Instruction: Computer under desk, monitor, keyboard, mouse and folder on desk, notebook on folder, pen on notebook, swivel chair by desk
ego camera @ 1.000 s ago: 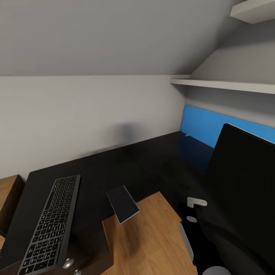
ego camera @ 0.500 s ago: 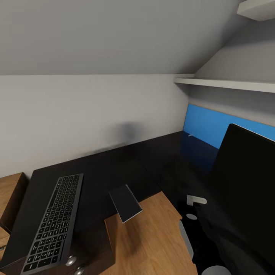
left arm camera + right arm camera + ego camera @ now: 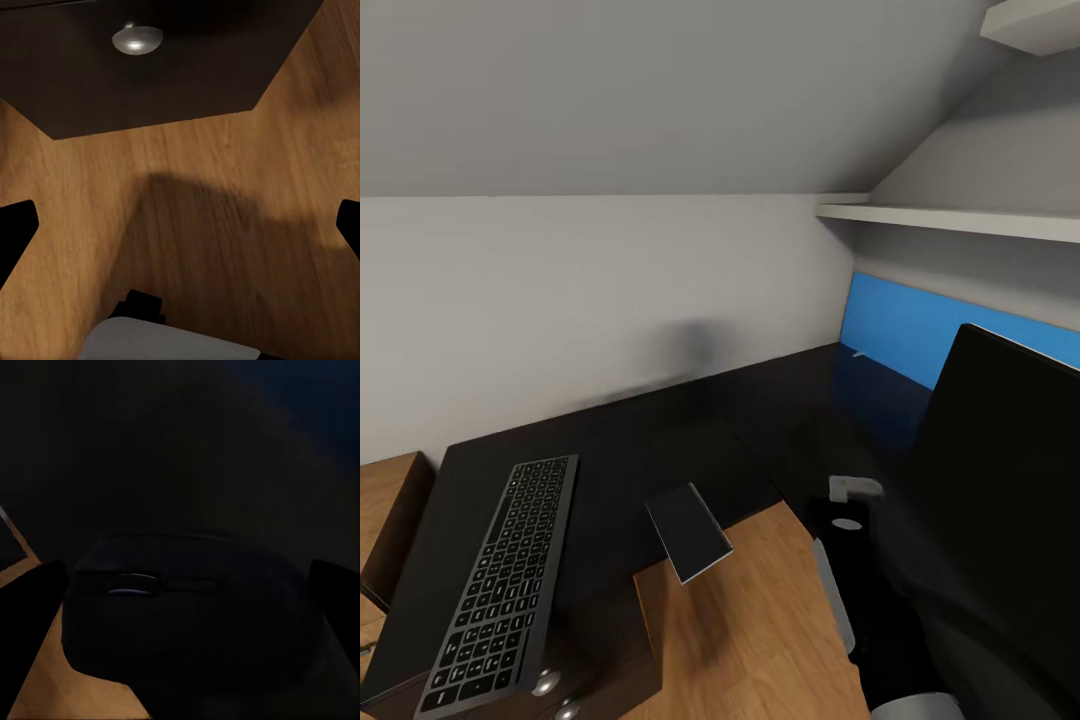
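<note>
Right wrist view has the right gripper [image 3: 184, 607] with its dark fingers [image 3: 30, 622] spread wide either side of a dark mouse [image 3: 187, 607] with a scroll wheel, the mouse sitting between them at the table [image 3: 150, 450] edge, whether touched I cannot tell; in the left wrist view the left gripper [image 3: 180, 225] hangs with fingers apart over the wooden floor [image 3: 195, 225], holding nothing, near a dark drawer unit [image 3: 150, 82] with a round metal knob [image 3: 137, 39]; in the head view the keyboard [image 3: 500, 580] lies on the table's near left; a small grey notebook [image 3: 688, 532] overhangs the table's inner edge; the monitor [image 3: 1000, 500] stands at the right; a blue back panel [image 3: 895, 335] rises behind.
</note>
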Controlling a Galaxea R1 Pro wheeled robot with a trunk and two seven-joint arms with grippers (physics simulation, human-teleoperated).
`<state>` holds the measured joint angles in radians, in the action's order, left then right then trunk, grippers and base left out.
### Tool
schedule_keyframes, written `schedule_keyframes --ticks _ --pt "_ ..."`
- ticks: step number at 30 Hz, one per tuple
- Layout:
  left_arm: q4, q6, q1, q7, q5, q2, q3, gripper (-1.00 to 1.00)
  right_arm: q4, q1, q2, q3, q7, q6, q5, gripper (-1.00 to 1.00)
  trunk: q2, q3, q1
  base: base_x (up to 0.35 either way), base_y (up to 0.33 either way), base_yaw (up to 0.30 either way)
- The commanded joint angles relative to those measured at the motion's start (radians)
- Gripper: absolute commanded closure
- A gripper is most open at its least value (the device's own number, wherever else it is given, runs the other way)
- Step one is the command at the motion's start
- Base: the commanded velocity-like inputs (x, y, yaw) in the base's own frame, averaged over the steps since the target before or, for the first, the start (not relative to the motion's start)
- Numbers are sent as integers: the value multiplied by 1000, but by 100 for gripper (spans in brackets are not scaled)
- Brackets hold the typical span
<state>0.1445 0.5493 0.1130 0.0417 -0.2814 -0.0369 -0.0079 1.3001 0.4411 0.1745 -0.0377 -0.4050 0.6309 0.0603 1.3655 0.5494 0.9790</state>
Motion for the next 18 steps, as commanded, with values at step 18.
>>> schedule_keyframes --ticks 18 --pt "0 3 0 1 1 -1 -1 -100 -51 -4 0 -49 4 15 -3 100 1 5 0 0 0 53"
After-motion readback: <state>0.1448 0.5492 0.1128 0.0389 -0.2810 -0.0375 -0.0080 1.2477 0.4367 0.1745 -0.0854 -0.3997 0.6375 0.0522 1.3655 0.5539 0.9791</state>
